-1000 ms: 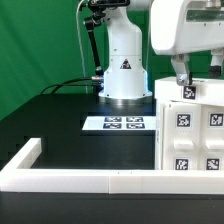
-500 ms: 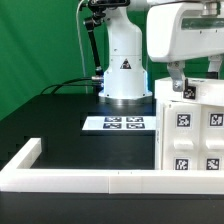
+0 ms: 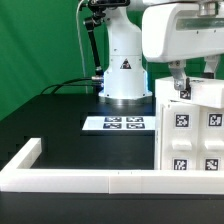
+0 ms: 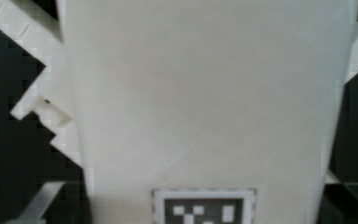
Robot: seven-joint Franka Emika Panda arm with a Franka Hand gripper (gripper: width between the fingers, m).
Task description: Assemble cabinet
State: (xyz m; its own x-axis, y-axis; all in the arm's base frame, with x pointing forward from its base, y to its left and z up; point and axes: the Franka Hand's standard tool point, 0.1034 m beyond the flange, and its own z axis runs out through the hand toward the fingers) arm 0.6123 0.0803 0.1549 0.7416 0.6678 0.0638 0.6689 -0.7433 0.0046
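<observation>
I'm standing in a robotics lab: a plain green backdrop curtain [image 3: 40,40] is hanging behind a matte black table [image 3: 60,125], where a flat white marker board [image 3: 115,124] is lying beside the white robot arm base [image 3: 123,65].

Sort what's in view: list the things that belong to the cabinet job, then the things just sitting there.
Job:
- cabinet, white tagged box at the exterior view's right
- hand, at the cabinet's top edge; jaws in view

Bystanders:
- marker board, flat on the table
- low white border wall
- black table
</observation>
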